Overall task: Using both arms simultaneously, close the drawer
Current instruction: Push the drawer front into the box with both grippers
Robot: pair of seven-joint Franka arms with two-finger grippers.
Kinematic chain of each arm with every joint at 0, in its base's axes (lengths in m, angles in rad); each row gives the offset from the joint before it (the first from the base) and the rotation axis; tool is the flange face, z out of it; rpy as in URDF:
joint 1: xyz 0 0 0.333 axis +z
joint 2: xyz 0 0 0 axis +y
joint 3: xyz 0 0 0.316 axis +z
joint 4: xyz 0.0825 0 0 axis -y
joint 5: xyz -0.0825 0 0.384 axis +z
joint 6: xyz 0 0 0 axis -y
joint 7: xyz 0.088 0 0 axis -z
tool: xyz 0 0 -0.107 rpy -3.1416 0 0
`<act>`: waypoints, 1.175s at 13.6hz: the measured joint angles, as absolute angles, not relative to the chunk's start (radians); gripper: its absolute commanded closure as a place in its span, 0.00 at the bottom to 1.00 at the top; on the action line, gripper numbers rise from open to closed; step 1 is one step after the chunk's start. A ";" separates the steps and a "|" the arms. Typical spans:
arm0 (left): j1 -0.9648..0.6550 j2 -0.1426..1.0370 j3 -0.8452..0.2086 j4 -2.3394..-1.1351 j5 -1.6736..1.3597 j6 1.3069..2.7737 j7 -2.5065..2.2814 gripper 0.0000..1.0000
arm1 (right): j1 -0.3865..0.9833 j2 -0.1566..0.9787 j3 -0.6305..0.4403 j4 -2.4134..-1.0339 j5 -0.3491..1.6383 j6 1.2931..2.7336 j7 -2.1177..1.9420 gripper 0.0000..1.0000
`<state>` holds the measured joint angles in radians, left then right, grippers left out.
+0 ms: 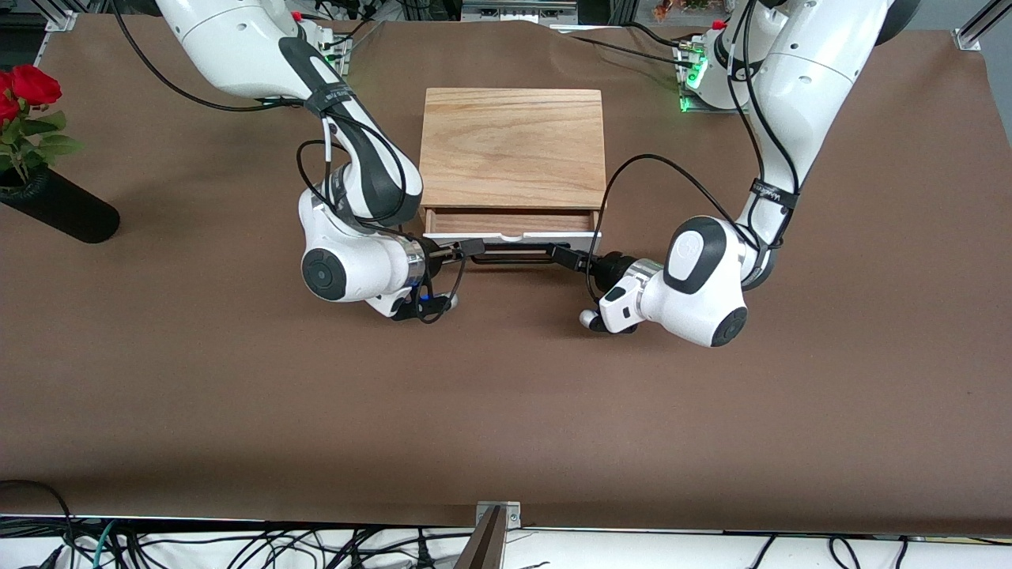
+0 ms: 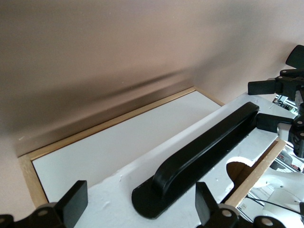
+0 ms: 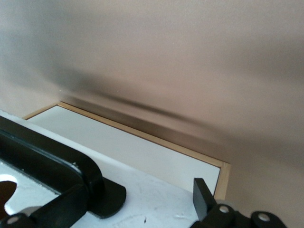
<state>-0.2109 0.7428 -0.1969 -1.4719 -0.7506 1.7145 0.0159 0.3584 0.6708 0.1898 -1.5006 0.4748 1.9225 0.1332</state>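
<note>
The drawer (image 1: 512, 235) stands a little way out of the light wooden casing (image 1: 511, 146), with a strip of reddish-brown inside showing. Its white front panel (image 2: 114, 142) carries a black bar handle (image 1: 514, 254). My right gripper (image 1: 468, 249) is open in front of the panel, at the handle's end toward the right arm's side; its fingers straddle the handle's foot (image 3: 102, 197). My left gripper (image 1: 565, 257) is open at the handle's other end, with its fingers on either side of that foot (image 2: 156, 202). Neither gripper holds anything.
A black vase (image 1: 67, 209) with red roses (image 1: 28, 87) lies at the right arm's end of the table. Brown cloth (image 1: 506, 411) covers the table. Cables hang from both arms near the drawer's front.
</note>
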 measured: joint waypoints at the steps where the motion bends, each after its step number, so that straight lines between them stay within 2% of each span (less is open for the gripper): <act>1: -0.211 0.743 -0.197 -1.472 -0.750 1.701 0.008 0.00 | 0.359 0.671 0.190 -1.501 0.475 1.909 0.133 0.00; 8: -0.225 0.744 -0.199 -1.472 -0.713 1.594 -0.019 0.00 | 0.361 0.671 0.191 -1.505 0.475 1.785 0.138 0.00; 16: -0.241 0.744 -0.197 -1.471 -0.698 1.578 -0.103 0.00 | 0.371 0.671 0.191 -1.514 0.475 1.756 0.141 0.00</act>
<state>-0.2405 0.7435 -0.1974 -1.4714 -0.6984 1.5779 -0.1030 0.3707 0.6709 0.1908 -1.5142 0.4754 1.7561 0.1408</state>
